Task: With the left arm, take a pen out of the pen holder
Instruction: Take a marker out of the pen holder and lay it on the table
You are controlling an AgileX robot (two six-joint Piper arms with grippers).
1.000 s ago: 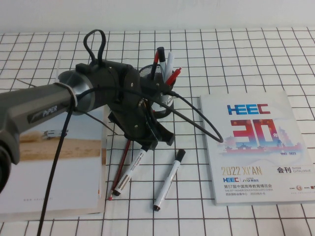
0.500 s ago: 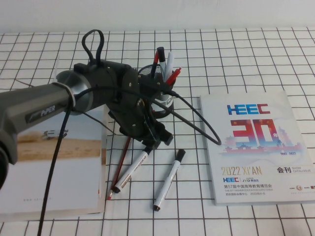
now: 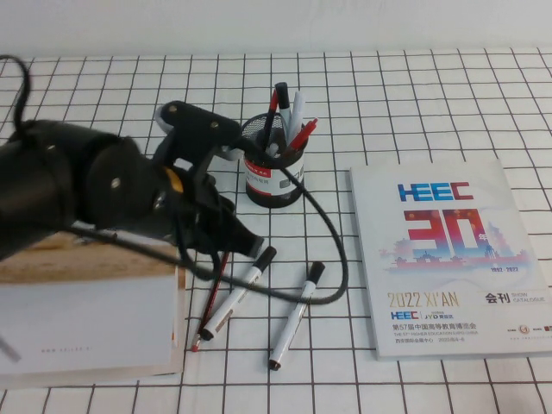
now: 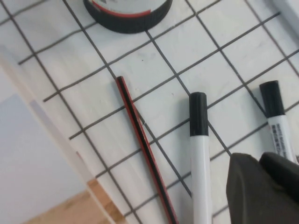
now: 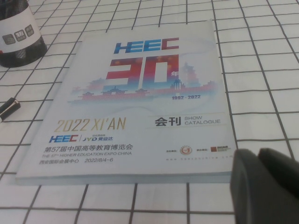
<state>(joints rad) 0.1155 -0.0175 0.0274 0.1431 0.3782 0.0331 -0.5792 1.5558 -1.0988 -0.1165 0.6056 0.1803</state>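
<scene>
The black mesh pen holder (image 3: 274,171) stands upright mid-table with several pens (image 3: 291,116) in it. In front of it lie two white markers with black caps (image 3: 239,291) (image 3: 293,316) and a thin red pencil (image 3: 211,297). My left gripper (image 3: 248,247) hovers just beside the nearer marker's cap, shut and holding nothing. In the left wrist view its dark fingertips (image 4: 259,161) are pressed together above the two markers (image 4: 199,154) (image 4: 278,125), with the pencil (image 4: 145,149) and the holder's base (image 4: 128,14) beyond. My right gripper (image 5: 258,156) is shut and clear of the catalogue.
A white HEEC catalogue (image 3: 448,254) lies flat on the right; the right wrist view shows it (image 5: 140,93) with the holder (image 5: 18,37) behind. A book with a sandy cover (image 3: 86,319) lies at the front left, partly under my left arm. A black cable (image 3: 332,237) loops across the markers.
The left arm has swung back to the left and higher. The marker under its gripper now lies free on the table. The gripper opened, then shut empty.
</scene>
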